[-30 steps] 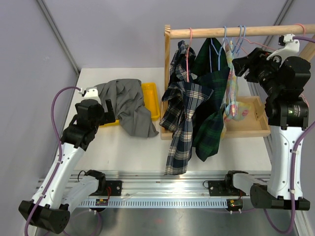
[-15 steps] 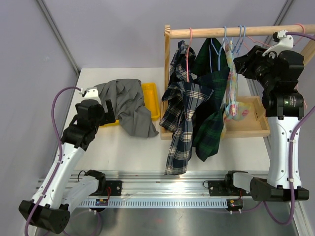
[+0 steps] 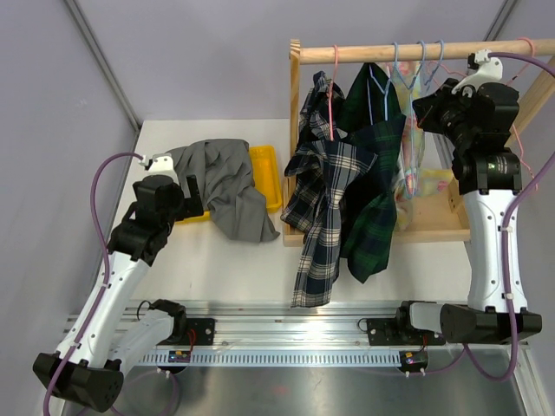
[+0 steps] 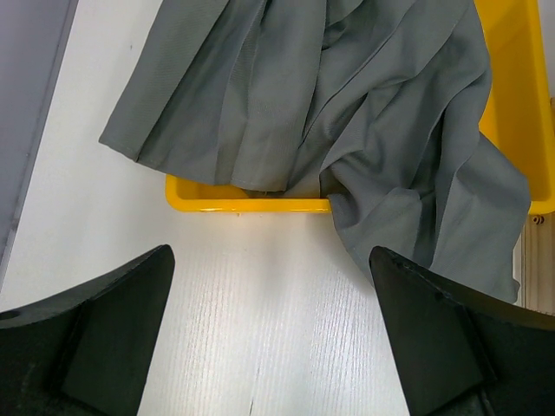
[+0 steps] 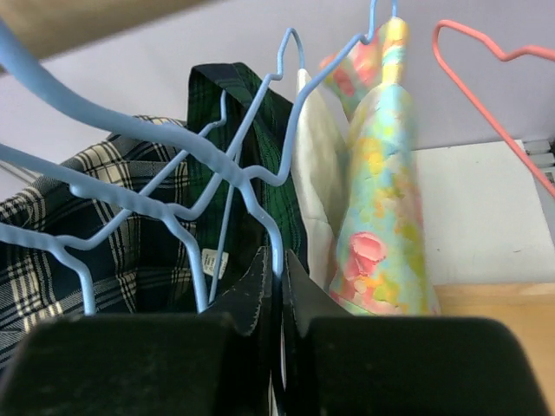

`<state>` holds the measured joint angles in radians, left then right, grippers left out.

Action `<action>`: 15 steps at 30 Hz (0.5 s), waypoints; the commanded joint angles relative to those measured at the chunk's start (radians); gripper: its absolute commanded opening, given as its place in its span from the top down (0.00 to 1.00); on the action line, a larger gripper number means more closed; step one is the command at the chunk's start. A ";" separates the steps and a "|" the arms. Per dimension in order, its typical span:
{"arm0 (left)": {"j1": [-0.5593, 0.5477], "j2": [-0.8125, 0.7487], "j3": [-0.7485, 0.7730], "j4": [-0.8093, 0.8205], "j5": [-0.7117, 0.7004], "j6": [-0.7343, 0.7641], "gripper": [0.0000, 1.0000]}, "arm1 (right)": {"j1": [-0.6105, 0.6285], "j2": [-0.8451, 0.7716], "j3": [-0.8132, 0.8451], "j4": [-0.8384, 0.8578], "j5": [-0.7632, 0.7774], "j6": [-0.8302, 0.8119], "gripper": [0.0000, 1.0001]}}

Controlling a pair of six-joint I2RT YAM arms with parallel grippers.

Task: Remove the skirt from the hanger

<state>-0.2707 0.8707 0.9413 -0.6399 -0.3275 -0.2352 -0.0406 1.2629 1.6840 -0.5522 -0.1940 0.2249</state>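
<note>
Skirts hang on a wooden rail [image 3: 364, 52]: a navy-and-white plaid one [image 3: 321, 208], a dark green plaid one [image 3: 373, 199] and a pastel floral one [image 3: 409, 169] [image 5: 381, 191]. My right gripper [image 3: 427, 111] [image 5: 277, 257] is up by the rail, shut on the thin wire of a light blue hanger [image 5: 276, 238] close to the floral skirt. I cannot tell which garment that hanger carries. My left gripper [image 3: 192, 204] [image 4: 270, 260] hangs open above the table, with nothing between its fingers.
A grey pleated garment [image 3: 225, 186] [image 4: 347, 104] lies over a yellow tray [image 3: 264, 173] [image 4: 251, 204] just beyond the left gripper. More blue hangers [image 5: 130, 199] and a bare pink one [image 5: 486, 78] hang on the rail. The rack's wooden base [image 3: 434, 227] sits under the clothes.
The right arm dipped and straightened toward the rail, and its jaws closed onto the blue hanger wire. The blue hangers and floral skirt shifted slightly right. The left arm stayed still.
</note>
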 commanded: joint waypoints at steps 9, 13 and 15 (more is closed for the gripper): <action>-0.002 -0.015 0.056 0.040 0.041 0.033 0.01 | 0.002 0.020 0.086 -0.012 0.145 -0.044 1.00; -0.073 0.025 0.210 0.010 0.036 0.024 0.01 | 0.002 0.001 0.164 -0.083 0.250 -0.079 1.00; -0.149 0.063 0.366 -0.020 -0.027 0.028 0.01 | 0.002 -0.022 0.181 -0.092 0.263 -0.082 1.00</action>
<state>-0.3378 0.9089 1.0992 -0.7036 -0.3218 -0.2176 -0.0357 1.3014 1.7863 -0.6430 -0.0280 0.1757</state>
